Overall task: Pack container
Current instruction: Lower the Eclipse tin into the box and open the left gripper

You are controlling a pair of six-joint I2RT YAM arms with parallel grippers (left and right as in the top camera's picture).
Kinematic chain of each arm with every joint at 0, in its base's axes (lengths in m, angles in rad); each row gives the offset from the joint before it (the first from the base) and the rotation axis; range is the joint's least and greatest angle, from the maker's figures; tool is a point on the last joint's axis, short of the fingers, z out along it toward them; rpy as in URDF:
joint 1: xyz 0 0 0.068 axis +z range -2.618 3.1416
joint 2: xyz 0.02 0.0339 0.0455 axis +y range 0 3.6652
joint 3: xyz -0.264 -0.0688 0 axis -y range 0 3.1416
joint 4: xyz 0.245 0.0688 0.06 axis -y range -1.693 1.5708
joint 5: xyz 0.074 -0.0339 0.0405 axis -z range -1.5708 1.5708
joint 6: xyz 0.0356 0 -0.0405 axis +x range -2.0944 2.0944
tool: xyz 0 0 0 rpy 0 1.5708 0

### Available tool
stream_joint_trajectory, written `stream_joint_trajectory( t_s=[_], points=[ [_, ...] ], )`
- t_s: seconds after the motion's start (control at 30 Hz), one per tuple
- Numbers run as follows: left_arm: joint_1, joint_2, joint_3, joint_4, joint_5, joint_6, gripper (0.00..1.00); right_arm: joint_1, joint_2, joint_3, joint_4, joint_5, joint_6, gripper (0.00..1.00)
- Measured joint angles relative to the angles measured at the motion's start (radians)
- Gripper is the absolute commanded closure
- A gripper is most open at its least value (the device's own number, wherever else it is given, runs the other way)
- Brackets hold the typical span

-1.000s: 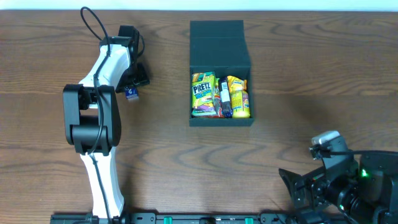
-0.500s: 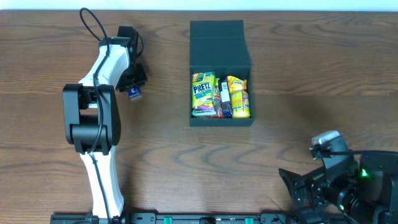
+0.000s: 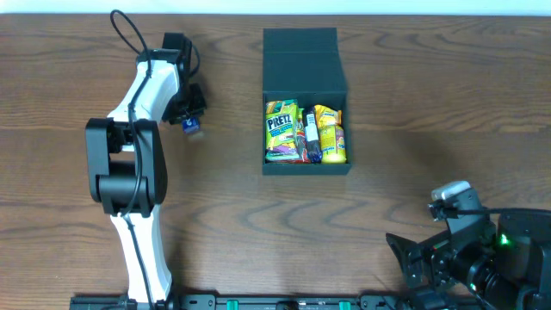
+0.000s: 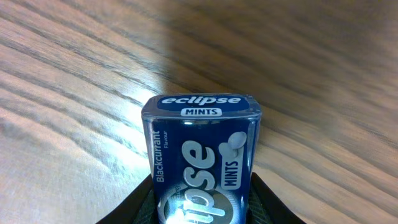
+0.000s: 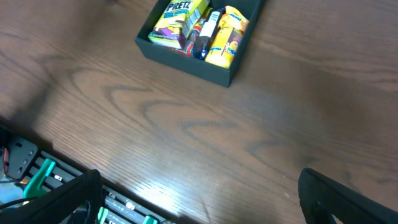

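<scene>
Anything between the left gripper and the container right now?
Nothing: overhead shows only bare table between the left gripper, shut on the Eclipse mints tin, and the container.

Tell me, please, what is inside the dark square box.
The container holds a Pretz box, a dark slim packet and yellow packets. Anything beneath them is covered.

The container [image 3: 306, 167] stands open on the table [image 3: 413, 103], its lid [image 3: 301, 60] folded flat behind it. Inside, a Pretz box [image 3: 281, 129] fills the left side, a dark item [image 3: 310, 138] lies in the middle and yellow packets [image 3: 331, 138] take the right. Left of the container, well apart from it, the left gripper [image 3: 188, 114] has a small blue pack [image 3: 192, 127] at its tip. The right arm [image 3: 482, 250] sits off beyond the container's front right corner.
</scene>
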Motion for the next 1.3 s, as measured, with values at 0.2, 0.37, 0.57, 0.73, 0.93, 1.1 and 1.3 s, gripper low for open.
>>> stream_joint_trajectory(
  t_s=[0.2,0.37,0.57,0.73,0.93,1.1,1.3],
  points=[
    [-0.122,-0.169,0.003,0.023,0.003,0.009,0.82,0.000,0.000,0.000,0.000,0.000,0.000,0.01],
    [-0.315,-0.225,0.010,0.049,0.038,0.023,0.78,0.000,0.000,0.000,0.000,0.000,0.000,0.01],
    [-0.488,-0.223,0.010,0.090,0.142,0.023,0.78,0.000,0.000,0.000,0.000,0.000,0.000,0.01],
    [-0.558,-0.221,0.011,0.098,0.198,-0.006,0.78,0.000,0.000,0.000,0.000,0.000,0.000,0.01],
    [-0.582,-0.175,0.011,0.102,0.263,-0.045,0.78,0.000,0.000,0.000,0.000,0.000,0.000,0.01],
    [-0.581,-0.103,0.010,0.114,0.279,-0.071,0.78,0.000,0.000,0.000,0.000,0.000,0.000,0.01],
    [-0.571,-0.077,0.010,0.127,0.292,-0.090,0.67,0.000,0.000,0.000,0.000,0.000,0.000,0.01]
  ],
)
